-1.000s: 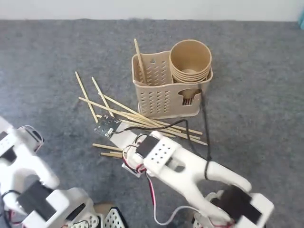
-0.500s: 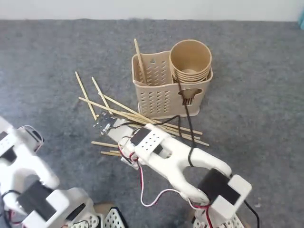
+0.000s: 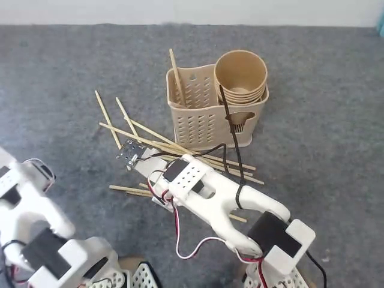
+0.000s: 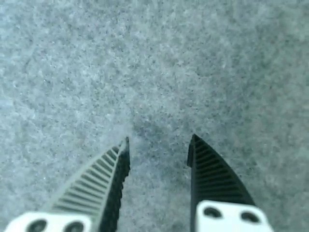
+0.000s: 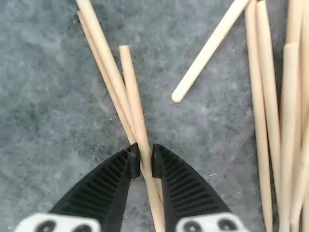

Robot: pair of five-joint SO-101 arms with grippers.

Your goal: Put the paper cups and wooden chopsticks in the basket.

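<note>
My left gripper (image 4: 157,145) sits low over bare carpet (image 4: 145,58), jaws apart, holds nothing. My right gripper (image 5: 142,157) clamped shut on one chopstick (image 5: 133,92), second stick (image 5: 104,63) touching alongside. I judge this the pick for the basket. Loose chopsticks (image 3: 180,147) fanned beyond. Basket (image 3: 204,123) farthest, paper cups (image 3: 240,75) stacked inside.

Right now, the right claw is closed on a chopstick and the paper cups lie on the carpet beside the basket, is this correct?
Not fully. The paper cups are stacked inside the basket, not on the carpet, as the high view shows. The right claw is closed on a chopstick.
</note>
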